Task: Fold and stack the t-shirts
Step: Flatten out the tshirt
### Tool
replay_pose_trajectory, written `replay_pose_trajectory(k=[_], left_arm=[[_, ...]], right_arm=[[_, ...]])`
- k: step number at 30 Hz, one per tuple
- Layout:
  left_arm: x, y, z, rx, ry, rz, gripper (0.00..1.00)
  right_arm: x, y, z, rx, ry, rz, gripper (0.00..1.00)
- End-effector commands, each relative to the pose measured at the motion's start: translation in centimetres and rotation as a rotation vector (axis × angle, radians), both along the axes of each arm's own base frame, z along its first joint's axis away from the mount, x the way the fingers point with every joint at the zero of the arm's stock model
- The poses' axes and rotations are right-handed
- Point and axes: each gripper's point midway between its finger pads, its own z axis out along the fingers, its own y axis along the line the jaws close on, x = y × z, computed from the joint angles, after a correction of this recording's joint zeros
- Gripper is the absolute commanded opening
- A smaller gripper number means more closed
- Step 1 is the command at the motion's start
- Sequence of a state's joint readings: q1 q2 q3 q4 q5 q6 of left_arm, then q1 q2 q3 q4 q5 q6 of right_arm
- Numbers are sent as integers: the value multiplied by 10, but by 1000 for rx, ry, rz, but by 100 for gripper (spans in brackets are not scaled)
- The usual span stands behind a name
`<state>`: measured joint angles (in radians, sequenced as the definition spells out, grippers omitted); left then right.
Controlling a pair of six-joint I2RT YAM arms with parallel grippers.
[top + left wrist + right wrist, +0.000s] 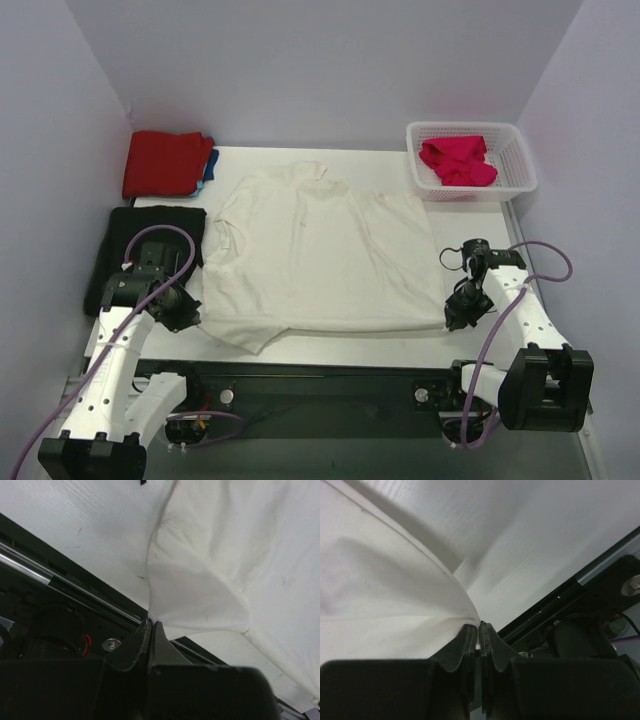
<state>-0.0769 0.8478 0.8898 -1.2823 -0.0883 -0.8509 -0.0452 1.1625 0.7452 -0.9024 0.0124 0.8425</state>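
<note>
Cream t-shirt point(320, 250), 1 pc: spread across ctr of table point(400, 346). My L gripper point(190, 318) clamped on its near-left sleeve; my R gripper point(455, 320) clamped on near-right corner.

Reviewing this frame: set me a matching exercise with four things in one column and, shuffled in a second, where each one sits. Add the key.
1 cream-white t-shirt
2 red t-shirt
3 magenta-pink t-shirt
4 black cloth

A in the white basket, far right
B folded, far left corner
C spread out in the middle
D at the left edge, nearer than the red one

Pairs: 1-C, 2-B, 3-A, 4-D
</note>
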Motion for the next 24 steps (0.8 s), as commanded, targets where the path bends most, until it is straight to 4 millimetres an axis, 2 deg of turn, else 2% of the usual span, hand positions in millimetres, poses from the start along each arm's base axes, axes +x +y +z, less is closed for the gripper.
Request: replay_pose_trajectory(k=[1,2,4,8,11,12,16,18,21,24], left_arm=[[-26,0,7,-4,99,5,0],[-29,1,6,-2,115,10,0],[-35,-1,5,-10,146,14,0],[-41,-6,1,-39,196,27,0],[-44,-12,-3,-71,228,9,10],[-46,-15,-3,-94,240,6,21],[-55,-15,1,-98,274,5,39],[-61,-11,8,-80,285,23,40],[-55,-12,21,-85,216,23,41],[-40,-8,24,-65,147,23,41]], right_arm=[[-39,-8,4,-53,144,-52,0],[-44,-10,5,-65,165,-58,0],[-48,-13,7,-83,182,-65,7],[-55,-18,13,-115,208,-73,11],[-57,-19,17,-122,217,-64,26],[-57,-20,18,-123,218,-60,37],[-58,-24,29,-150,194,-55,44],[-50,-30,38,-185,158,-54,44],[-32,-36,51,-217,89,-46,44],[1,-36,60,-204,-27,0,44]])
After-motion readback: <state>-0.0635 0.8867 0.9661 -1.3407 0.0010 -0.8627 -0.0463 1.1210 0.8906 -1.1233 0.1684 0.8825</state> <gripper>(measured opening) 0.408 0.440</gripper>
